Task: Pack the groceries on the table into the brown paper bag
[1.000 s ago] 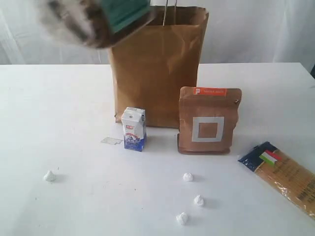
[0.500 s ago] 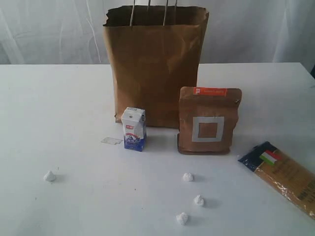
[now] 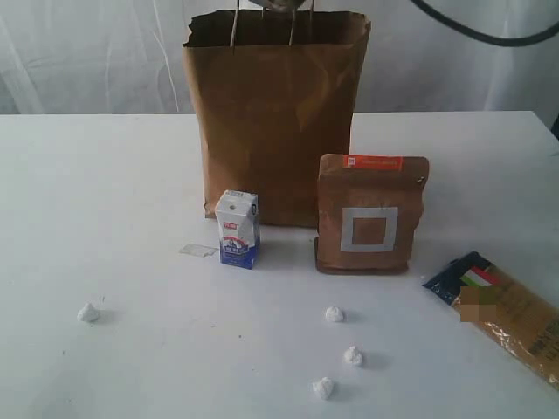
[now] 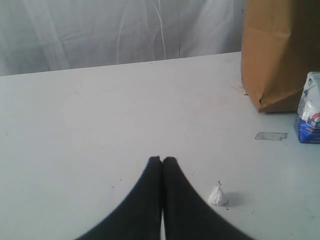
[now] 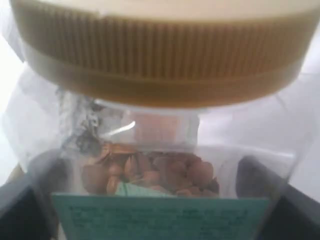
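Gold-lidded nut jar (image 5: 160,125) between right fingers (image 5: 22,212)

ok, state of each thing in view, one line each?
brown paper bag: upright, top open
nut jar: lid on, gripped between the jaws
right gripper: shut on the nut jar
left gripper: shut, empty
carton: standing upright, closed
pouch: standing upright
pasta packet: lying flat
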You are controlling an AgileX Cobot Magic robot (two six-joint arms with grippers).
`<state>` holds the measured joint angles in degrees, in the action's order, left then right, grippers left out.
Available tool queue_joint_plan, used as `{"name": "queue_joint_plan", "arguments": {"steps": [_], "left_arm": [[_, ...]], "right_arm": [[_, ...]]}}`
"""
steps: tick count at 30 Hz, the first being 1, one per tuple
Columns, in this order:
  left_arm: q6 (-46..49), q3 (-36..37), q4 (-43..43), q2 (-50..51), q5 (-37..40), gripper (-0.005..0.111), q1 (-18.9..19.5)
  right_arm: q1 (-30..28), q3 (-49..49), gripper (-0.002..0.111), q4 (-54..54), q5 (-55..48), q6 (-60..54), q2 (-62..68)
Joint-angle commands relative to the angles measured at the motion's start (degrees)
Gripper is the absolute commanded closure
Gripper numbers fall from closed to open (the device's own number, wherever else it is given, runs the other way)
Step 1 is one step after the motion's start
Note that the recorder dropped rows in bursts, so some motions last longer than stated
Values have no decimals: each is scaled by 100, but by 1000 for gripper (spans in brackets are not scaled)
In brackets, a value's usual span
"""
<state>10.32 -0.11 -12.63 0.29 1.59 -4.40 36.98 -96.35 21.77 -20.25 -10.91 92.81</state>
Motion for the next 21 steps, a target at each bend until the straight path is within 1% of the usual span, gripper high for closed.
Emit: {"name": "queue_joint_plan", "arguments": {"steps": [1,3,6,9,12,16,17,21], "left_arm": [[20,11,-34,-29,-23,107,-39],[20,11,-34,-29,-23,107,-39],[20,11,-34,-29,-23,107,-39],[20,11,-34,-29,-23,107,-39],[20,11,-34,-29,-23,107,-39],[20,11,-34,-29,-23,107,-39],[20,11,-34,-29,-23,107,-39],[20,11,-34,-29,-23,107,-39]], "right_arm": [[-33,-25,104,60,763,85,-384],[-138,-25,104,186,741,37,-435],[-532,-25,104,400,670,166,-319],[-959,-25,104,400,845,760,-73],[-1266,-25,104,400,1191,1145,136],[-1468,-25,104,383,1536,1575,346],[-1476,-25,104,375,1536,1860,402],[-1476,-25,104,359,1514,2308,506]]}}
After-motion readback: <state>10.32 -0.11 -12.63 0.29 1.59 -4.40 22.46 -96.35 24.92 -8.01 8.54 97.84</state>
